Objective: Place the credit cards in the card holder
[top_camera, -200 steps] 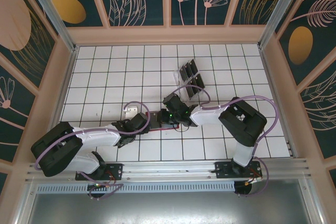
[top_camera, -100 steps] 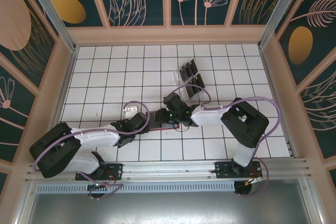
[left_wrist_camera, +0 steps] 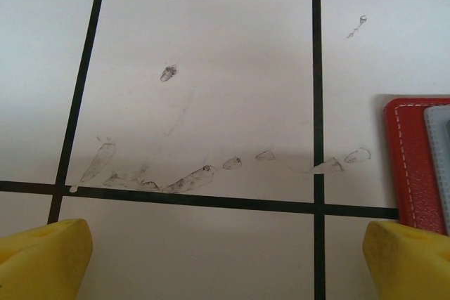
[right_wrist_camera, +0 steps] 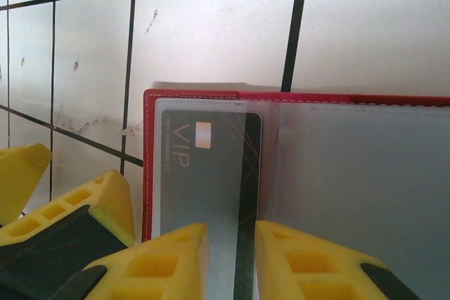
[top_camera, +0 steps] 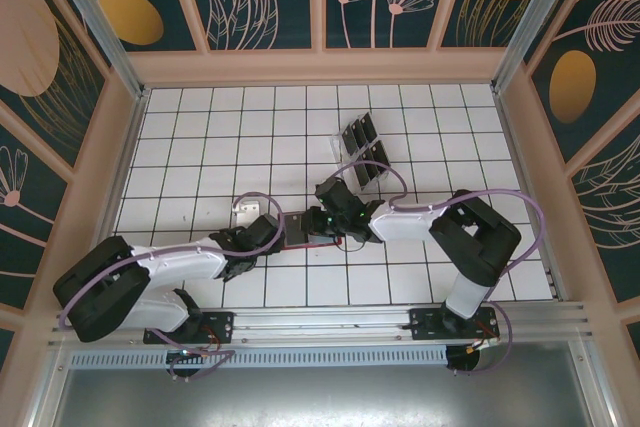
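Observation:
The card holder [right_wrist_camera: 295, 98] lies open on the tiled table, red-edged with clear grey pockets. A black credit card [right_wrist_camera: 204, 166] marked VIP lies flat in its left pocket, a dark strip of it still bare along the right side. My right gripper [right_wrist_camera: 232, 258] hovers right over that card, its yellow jaws a narrow gap apart and clasping nothing. My left gripper [left_wrist_camera: 225, 265] stands wide open over bare tiles, the holder's red edge [left_wrist_camera: 404, 163] just inside its right fingertip. From above, the left gripper [top_camera: 270, 234] and right gripper [top_camera: 318, 220] meet at the holder [top_camera: 298, 235].
A clear slotted rack [top_camera: 362, 152] holding several more black cards stands behind the right gripper. A small white camera mount sits on the left gripper. Wooden walls ring the table; open tiles stretch to the back and left.
The right arm's elbow has swung to the right and its gripper has shifted slightly over the holder. The left arm has stayed almost still, open.

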Available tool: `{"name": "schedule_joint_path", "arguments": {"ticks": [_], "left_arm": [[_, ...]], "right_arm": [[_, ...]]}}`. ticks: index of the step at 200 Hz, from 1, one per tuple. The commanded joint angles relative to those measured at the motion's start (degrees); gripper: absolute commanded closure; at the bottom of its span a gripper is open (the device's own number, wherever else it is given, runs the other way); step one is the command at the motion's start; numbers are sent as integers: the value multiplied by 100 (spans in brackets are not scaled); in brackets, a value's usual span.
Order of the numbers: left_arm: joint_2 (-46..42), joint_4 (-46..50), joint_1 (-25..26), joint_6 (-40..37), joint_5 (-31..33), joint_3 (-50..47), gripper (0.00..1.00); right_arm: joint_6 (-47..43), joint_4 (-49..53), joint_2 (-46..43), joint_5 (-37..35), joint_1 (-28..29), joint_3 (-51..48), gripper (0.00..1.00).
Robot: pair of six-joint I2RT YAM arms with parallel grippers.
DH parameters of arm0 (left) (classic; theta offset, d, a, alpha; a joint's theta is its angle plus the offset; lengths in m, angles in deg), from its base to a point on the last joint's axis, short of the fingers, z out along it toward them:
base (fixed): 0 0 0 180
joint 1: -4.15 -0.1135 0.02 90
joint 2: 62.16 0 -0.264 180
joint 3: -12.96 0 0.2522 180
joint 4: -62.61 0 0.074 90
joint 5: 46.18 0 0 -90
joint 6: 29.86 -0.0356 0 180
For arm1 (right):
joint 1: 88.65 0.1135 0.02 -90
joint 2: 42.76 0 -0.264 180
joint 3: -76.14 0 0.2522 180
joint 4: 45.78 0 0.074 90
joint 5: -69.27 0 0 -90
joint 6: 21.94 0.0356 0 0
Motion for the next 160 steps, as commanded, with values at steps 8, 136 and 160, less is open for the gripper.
{"name": "schedule_joint_path", "arguments": {"ticks": [8, 136, 160], "left_arm": [[153, 159, -23, 93, 124, 107, 2], [555, -228, -15, 46, -119, 93, 2], [570, -268, -19, 37, -141, 91, 2]], "right_arm": [[-149, -68, 209, -27, -57, 122, 76], [-186, -133, 536, 217, -68, 335, 92], [-186, -148, 577, 279, -24, 353, 93]]}}
